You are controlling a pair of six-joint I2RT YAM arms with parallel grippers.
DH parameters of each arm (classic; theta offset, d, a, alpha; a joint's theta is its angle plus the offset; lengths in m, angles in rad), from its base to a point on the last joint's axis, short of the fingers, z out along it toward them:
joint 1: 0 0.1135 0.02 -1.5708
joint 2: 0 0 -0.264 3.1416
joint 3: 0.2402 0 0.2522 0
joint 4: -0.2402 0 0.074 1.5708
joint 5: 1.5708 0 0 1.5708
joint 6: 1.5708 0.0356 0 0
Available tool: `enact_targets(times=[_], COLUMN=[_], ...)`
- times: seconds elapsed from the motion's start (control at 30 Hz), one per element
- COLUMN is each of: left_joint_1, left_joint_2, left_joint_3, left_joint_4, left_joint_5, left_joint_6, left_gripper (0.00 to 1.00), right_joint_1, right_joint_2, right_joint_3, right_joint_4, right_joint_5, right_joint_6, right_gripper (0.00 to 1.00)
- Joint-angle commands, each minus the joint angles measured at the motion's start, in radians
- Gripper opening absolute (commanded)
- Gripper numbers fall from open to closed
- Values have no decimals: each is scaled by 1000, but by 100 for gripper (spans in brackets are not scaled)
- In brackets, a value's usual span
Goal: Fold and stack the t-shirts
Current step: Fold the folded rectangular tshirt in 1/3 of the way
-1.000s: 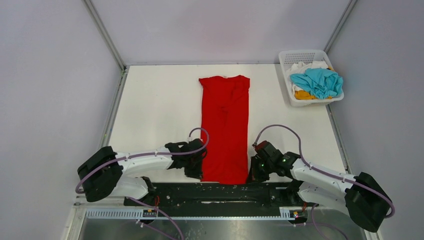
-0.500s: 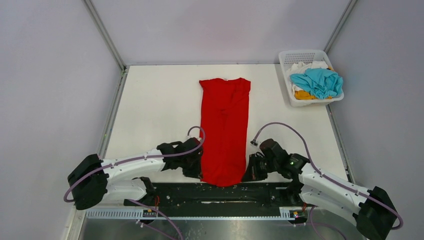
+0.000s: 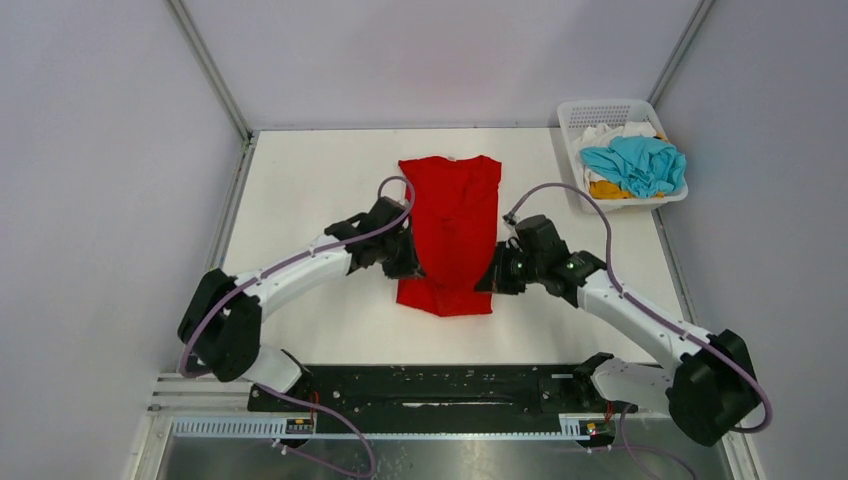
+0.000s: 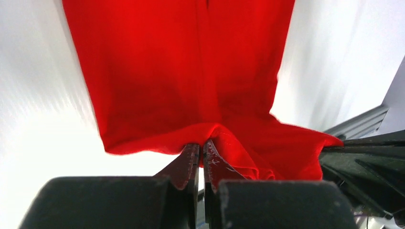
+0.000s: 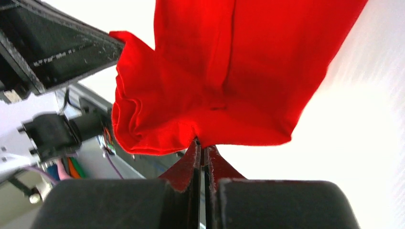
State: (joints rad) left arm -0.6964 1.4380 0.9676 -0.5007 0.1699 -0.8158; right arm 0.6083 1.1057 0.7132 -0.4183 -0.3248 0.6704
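The red shirt [image 3: 450, 215] lies lengthwise on the white surface [image 3: 310, 200], to the left of the basket [image 3: 604, 104] and a little nearer the arms' bases than it. Its collar end is flat and level with the basket. Its near end is rumpled and gathered up between the two hands.

The left hand [image 3: 408, 265] is at the shirt's long edge farther from the basket. In the left wrist view this hand [image 4: 200, 150] is pinched together on a fold of the red cloth [image 4: 191, 71], which bunches at the fingertips and fans out flat beyond them.

The right hand [image 3: 492, 280] is at the edge nearer the basket, roughly opposite the left one. In the right wrist view it [image 5: 203, 148] is clamped on the red cloth [image 5: 239, 71], which puckers at the tips, with a loose ruffled flap hanging to one side.

The basket stands at the surface's far right corner. Inside it the turquoise shirt [image 3: 635, 165] lies crumpled on top. The white shirt [image 3: 610, 131] shows at the far side, and the orange-yellow shirt [image 3: 605, 189] peeks out at the near side.
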Motion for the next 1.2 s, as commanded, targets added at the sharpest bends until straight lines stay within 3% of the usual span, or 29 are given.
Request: enact_targets(times=[0.0,0.2,0.57,1.0,1.07,1.1,1.13,1.17], left_joint_1=[70,155,211,232,232,232,232,232], left_joint_2=[90,223,447,534,525,521,518,510], left_joint_3=[148,280,506,590,580,576,575,575], left_joint_4=[28,14,-50,-82,-84,-90,-96,-109], left_joint_5=[19,21,-14,-95,-100,-99,-98,-100], left_joint_6=[73,96,135,123,121,119,116,114], left_gripper=[0,0,0,0,8,23,76,96], right_joint_1=[-87,-170,-264,-306,-309,-309,-309,-309], right_joint_2=[99,256,474,650,657,657,655,649], right_joint_3=[125,237,364,476,482,483,482,481], right_joint_4=[68,102,131,167,162,159,156,149], right_joint_5=[9,11,7,5,4,4,6,13], right_joint_6=[-76,-89,-105,-109,-107,-105,-103,-103], right_gripper=[0,0,0,7,7,11,21,43])
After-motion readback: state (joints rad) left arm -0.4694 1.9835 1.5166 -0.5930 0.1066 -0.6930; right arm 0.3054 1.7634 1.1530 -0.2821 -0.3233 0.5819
